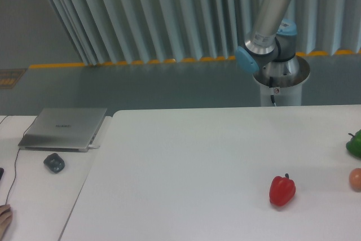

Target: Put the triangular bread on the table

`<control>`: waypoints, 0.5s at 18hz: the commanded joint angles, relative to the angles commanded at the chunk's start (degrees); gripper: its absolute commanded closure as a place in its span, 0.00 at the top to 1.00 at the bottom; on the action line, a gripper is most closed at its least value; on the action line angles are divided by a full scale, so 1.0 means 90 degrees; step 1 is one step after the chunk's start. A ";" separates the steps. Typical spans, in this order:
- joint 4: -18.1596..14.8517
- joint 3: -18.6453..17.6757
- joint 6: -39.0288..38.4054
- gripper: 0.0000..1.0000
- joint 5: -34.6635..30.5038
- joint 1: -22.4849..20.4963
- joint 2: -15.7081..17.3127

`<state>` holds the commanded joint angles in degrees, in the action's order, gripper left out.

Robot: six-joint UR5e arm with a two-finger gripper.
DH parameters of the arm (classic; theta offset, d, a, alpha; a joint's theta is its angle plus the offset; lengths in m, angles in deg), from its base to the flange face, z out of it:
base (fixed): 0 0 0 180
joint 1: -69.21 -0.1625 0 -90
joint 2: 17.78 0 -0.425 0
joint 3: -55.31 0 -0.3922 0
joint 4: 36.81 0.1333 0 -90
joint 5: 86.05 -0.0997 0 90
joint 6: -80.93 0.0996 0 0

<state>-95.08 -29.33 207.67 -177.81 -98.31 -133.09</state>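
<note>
The grey-and-blue robot arm (269, 23) exits the frame top; its fingers are out of view (state cannot be told). On the large white surface (186, 167), a round orange-pink fruit (356, 179) and a green object (355, 144) are cropped at the right edge, near a red bell pepper (282, 190).

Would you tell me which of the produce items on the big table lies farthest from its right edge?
The red pepper; the green item and orange-pink fruit are cut off at the frame's right border.

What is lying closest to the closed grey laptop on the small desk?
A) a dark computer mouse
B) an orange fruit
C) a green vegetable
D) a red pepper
A: the dark mouse sits just in front of the laptop; the red pepper lies far right.
</note>
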 joint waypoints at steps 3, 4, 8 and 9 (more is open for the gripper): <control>0.0253 -0.0010 0.0010 1.00 0.0000 -0.0058 -0.0156; 0.0331 -0.0029 0.0010 1.00 0.0000 -0.0078 -0.0224; 0.0381 -0.0039 0.0000 0.95 -0.0010 -0.0156 -0.0342; 0.0381 -0.0049 0.0000 0.85 -0.0019 -0.0166 -0.0352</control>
<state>-91.65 -29.77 207.67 -177.98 -99.81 -136.26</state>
